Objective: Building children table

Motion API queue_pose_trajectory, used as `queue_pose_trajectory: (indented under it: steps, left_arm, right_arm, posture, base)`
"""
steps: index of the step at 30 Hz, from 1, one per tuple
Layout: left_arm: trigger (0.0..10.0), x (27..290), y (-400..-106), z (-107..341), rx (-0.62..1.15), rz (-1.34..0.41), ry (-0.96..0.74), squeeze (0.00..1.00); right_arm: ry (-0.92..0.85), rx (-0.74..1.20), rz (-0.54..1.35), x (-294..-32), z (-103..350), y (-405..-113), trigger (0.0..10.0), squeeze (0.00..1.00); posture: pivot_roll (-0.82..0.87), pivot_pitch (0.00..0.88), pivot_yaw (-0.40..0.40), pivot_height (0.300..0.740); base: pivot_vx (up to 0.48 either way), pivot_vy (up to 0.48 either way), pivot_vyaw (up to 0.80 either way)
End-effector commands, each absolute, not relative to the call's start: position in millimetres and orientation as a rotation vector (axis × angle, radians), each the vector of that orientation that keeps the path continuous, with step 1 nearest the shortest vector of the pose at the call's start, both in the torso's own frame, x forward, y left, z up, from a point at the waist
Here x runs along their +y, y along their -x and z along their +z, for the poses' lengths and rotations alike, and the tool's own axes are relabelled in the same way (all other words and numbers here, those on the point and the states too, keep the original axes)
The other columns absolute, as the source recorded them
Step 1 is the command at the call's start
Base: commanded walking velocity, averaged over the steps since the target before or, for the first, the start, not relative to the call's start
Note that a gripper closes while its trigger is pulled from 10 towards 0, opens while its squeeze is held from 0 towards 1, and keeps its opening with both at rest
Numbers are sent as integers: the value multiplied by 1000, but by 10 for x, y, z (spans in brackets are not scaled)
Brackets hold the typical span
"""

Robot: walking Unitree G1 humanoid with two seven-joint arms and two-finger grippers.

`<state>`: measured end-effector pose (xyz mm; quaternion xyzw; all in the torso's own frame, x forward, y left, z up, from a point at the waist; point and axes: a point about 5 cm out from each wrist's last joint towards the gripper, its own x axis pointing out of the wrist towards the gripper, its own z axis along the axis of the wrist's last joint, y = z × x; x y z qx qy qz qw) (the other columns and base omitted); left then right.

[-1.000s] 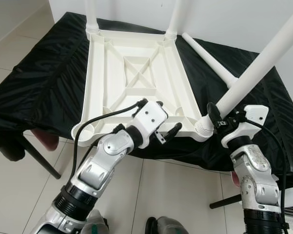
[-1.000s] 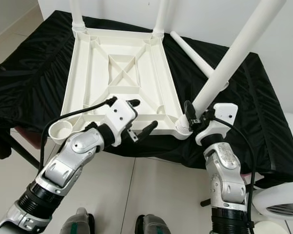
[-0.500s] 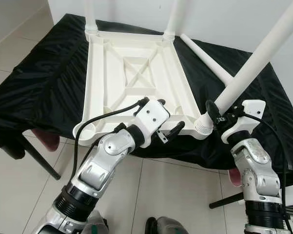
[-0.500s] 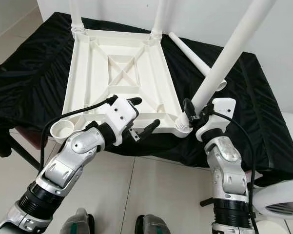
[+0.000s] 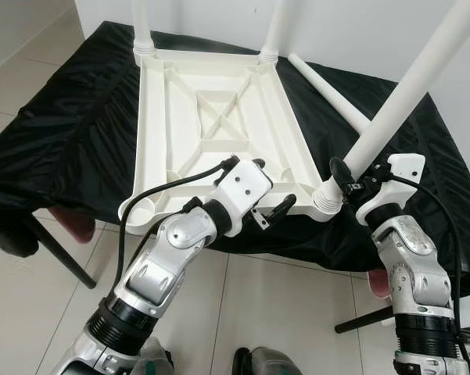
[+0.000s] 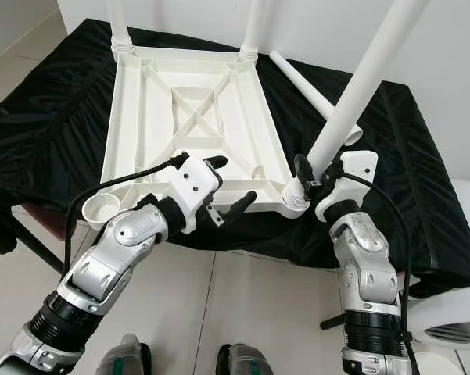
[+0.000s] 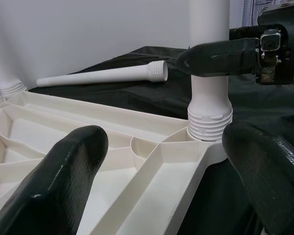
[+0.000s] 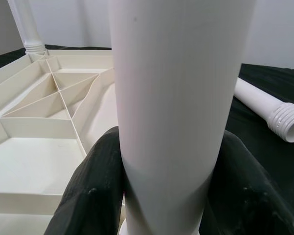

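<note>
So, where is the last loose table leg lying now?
The loose leg lies on the black cloth, on the robot's right of the upturned tabletop, behind the right gripper.

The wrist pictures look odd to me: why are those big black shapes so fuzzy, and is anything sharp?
Left wrist view: the left hand has its black fingers close to the lens, soft-edged; the table top and loose leg are sharper. Right wrist view: the held leg looms large, evenly lit, the right hand dark around it.
</note>
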<state>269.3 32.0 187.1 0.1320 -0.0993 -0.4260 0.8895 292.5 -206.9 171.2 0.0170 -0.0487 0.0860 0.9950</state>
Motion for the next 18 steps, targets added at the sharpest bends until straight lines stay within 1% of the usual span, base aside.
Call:
queue_pose_trajectory:
  steps: [1, 7, 18]
  left_arm:
    - [10000, 319, -2673, 1875, -209, -889, -286, 0]
    - [10000, 320, -2674, 1878, -210, -888, -286, 0]
    - [10000, 320, -2674, 1886, -214, -888, -287, 0]
  right_arm:
    - [-68, 37, 138, -2135, 1450, -2919, 10000, 0]
    - [-113, 41, 105, -2182, 1448, -2948, 10000, 0]
    - [-66, 36, 118, -2160, 1436, -2941, 10000, 0]
  posture:
    - [31, 95, -86, 740]
    - [32, 95, -86, 740]
    - [33, 97, -87, 740]
  base:
    - [0, 0, 0]
    - [0, 0, 0]
    - [0, 0, 0]
